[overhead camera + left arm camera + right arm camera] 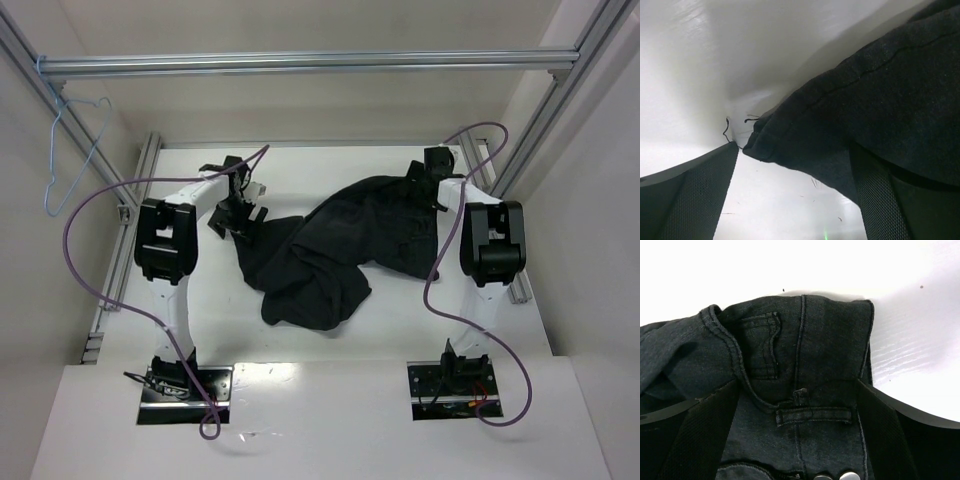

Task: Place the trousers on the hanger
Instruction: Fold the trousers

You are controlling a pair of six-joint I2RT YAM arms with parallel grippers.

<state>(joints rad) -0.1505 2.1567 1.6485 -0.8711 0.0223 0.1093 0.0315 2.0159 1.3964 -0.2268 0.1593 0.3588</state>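
The black trousers [340, 250] lie crumpled in the middle of the white table. Off to the left, the light-blue wire hanger [72, 150] hangs by its hook from the end of the silver crossbar. My left gripper [232, 220] is open at the trousers' left end; in the left wrist view the hem [805, 140] reaches in between the fingers [690, 195] almost to the left one. My right gripper [432, 185] is open over the right end. Its wrist view shows the waistband's belt loop [812, 415] lying between the spread fingers [890, 440].
A silver crossbar [300, 64] spans the back, with slanted aluminium posts [545, 110] at both sides. Purple cables [80, 250] loop beside each arm. Two metal buttons [835, 476] show on the waistband.
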